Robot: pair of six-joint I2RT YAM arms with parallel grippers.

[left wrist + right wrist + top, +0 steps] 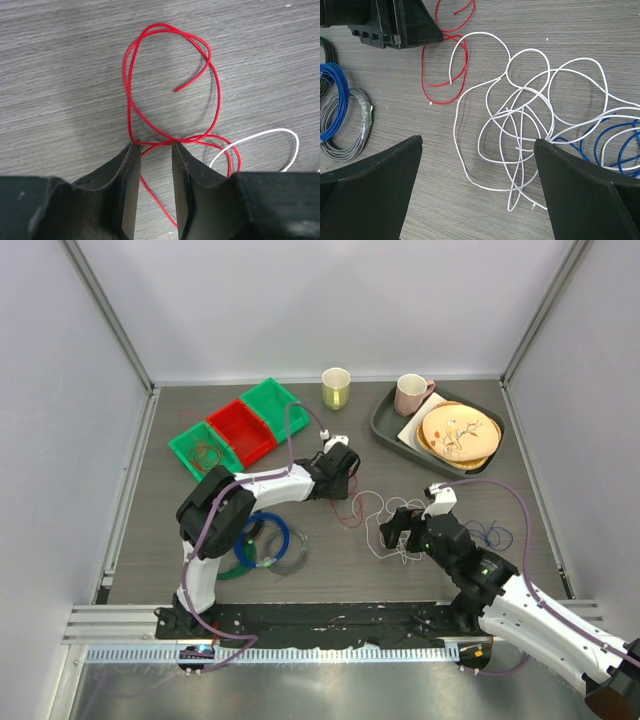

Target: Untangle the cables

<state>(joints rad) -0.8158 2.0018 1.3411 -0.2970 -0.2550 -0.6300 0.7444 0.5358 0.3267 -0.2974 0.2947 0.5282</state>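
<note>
A grey wood-grain table (330,585) sits inside plain pale walls (330,300). The cables lie loose on it, on the arm-base side of the grey tray (385,428) and apart from it. The tangle's long axis runs side to side, roughly along the tray's front edge. The thin red cable (218,100) is at the end farthest left of the tray, the white cable (520,148) is in the middle, and the blue cable (612,142) is at the end level with the tray's right side.

The red one curls in open loops (its free tip turned inward). The white is a knot of overlapping loops that runs into the blue. The left fingers (131,170) stand slightly apart with the red cable crossing between their tips, unpinched. The right fingers (370,190) are spread wide over the white loops.
</note>
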